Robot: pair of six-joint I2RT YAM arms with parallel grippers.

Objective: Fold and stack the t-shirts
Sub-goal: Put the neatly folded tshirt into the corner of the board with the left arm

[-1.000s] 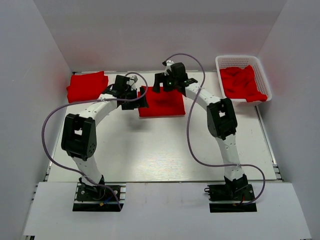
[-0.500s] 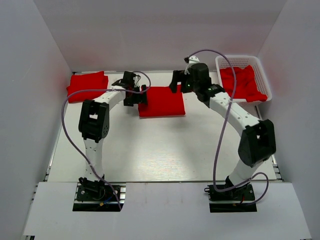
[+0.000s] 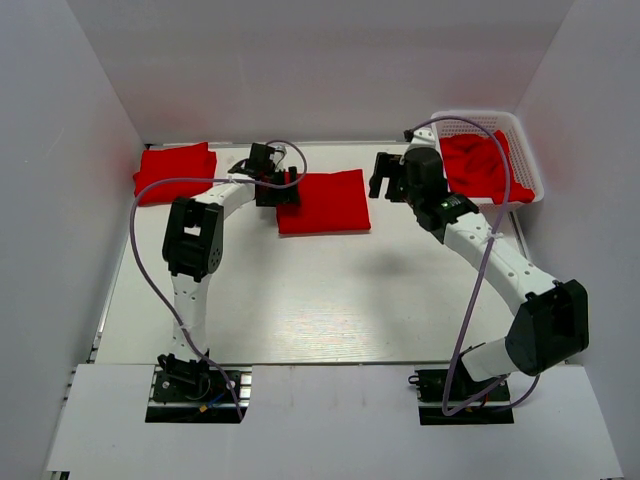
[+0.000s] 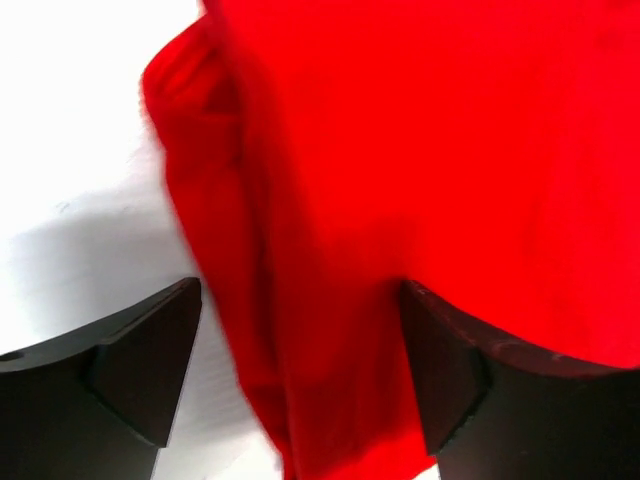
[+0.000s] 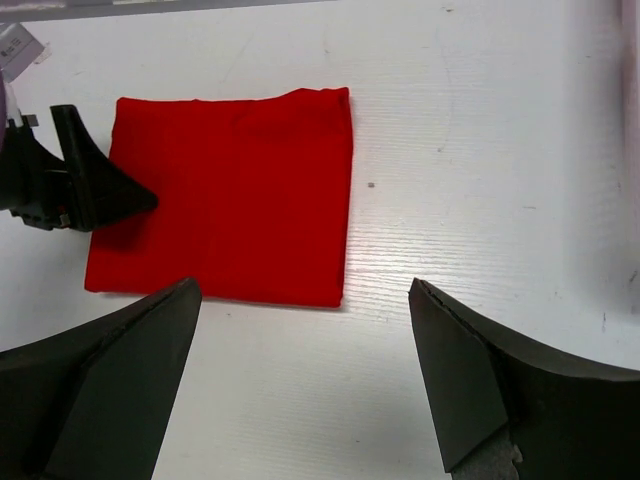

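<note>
Plainly, the fingers of the left gripper (image 4: 300,330) stand wide apart, an edge of the folded t-shirt (image 3: 328,200) lying between them. Those of the right gripper (image 5: 300,300) gape too, above the table (image 5: 470,150), that shirt just ahead.

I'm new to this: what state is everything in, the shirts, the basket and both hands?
Middle t-shirt: folded flat.
Left t-shirts: folded, piled.
Basket t-shirts: crumpled, unfolded.
Basket: holding shirts.
Left hand: open, at middle t-shirt's edge.
Right hand: open, empty.
</note>
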